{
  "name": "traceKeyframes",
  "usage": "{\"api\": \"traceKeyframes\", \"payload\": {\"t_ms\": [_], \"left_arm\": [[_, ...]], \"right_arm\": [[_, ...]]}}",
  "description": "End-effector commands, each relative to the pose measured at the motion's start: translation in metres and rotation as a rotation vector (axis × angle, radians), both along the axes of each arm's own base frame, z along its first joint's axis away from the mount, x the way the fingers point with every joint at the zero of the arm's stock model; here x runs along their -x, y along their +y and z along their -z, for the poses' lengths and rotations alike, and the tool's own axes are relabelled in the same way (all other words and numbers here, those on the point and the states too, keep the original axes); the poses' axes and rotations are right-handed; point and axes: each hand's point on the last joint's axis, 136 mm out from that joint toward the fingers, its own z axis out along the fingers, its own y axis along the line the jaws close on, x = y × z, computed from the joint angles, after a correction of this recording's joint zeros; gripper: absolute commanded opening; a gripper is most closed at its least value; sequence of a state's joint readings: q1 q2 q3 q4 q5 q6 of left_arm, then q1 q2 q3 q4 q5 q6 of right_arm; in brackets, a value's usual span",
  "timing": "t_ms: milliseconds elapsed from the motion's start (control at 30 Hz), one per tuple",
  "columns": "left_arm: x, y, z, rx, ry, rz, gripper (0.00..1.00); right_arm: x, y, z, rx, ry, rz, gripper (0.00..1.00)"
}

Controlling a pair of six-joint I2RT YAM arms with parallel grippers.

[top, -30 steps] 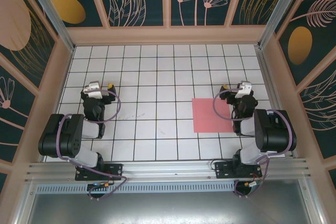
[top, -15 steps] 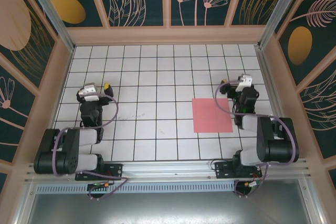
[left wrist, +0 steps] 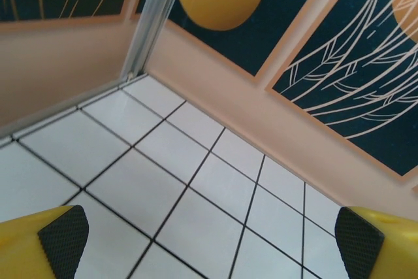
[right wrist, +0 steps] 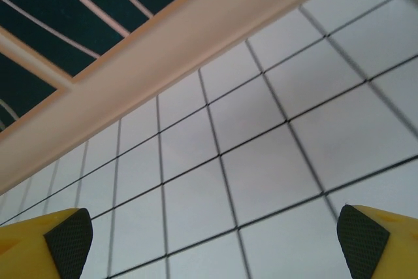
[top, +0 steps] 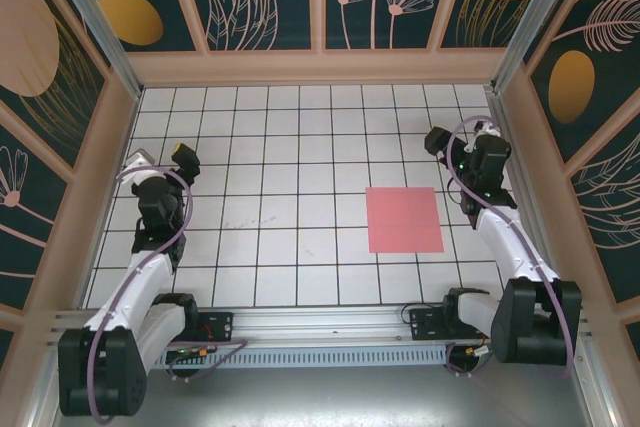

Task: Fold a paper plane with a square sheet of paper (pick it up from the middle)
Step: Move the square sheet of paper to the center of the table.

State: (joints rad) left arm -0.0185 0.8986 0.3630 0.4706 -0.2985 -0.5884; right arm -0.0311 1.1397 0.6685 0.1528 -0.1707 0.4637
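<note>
The square sheet of paper (top: pixel 404 219) is lying flat and unfolded on the counter (top: pixel 300 147), sitting out toward 3 o'clock from its middle. The right fingers (top: pixel 437 140) are hanging near the sheet's 1 o'clock, spread wide and gripping nothing. Way across at 9 o'clock, the left fingers (top: pixel 185 155) are gaping just as wide, carrying nothing, pointing toward the far-left corner.
</note>
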Motion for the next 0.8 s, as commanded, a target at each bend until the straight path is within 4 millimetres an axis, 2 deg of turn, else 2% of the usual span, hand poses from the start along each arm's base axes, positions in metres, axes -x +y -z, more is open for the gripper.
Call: {"api": "traceKeyframes", "payload": {"t_ms": [0, 33, 133, 300, 433, 567, 633, 767], "left_arm": [[0.010, 0.000, 0.019, 0.152, 0.071, -0.025, 0.99], [0.008, -0.007, 0.019, 0.158, 0.069, 0.019, 0.99], [0.002, -0.028, 0.024, 0.196, 0.103, 0.129, 0.99], [-0.014, -0.072, 0.046, 0.280, 0.224, 0.363, 0.99], [-0.017, -0.089, 0.071, 0.350, 0.319, 0.435, 0.99], [-0.017, -0.100, 0.086, 0.392, 0.368, 0.470, 0.99], [-0.018, -0.106, 0.088, 0.396, 0.376, 0.495, 0.99], [-0.015, -0.129, 0.081, 0.417, 0.343, 0.603, 0.99]], "right_arm": [[0.015, 0.043, 0.036, -0.203, 0.161, -0.190, 0.99], [0.016, 0.053, 0.042, -0.227, 0.190, -0.239, 0.99], [0.015, 0.068, 0.063, -0.245, 0.275, -0.252, 0.99], [0.011, 0.100, 0.074, -0.187, 0.340, -0.295, 0.99], [0.008, 0.118, 0.085, -0.130, 0.398, -0.320, 0.99], [0.007, 0.142, 0.091, -0.140, 0.427, -0.374, 0.95], [0.008, 0.152, 0.095, -0.127, 0.441, -0.388, 0.93], [0.009, 0.160, 0.104, -0.123, 0.474, -0.371, 0.91]]}}
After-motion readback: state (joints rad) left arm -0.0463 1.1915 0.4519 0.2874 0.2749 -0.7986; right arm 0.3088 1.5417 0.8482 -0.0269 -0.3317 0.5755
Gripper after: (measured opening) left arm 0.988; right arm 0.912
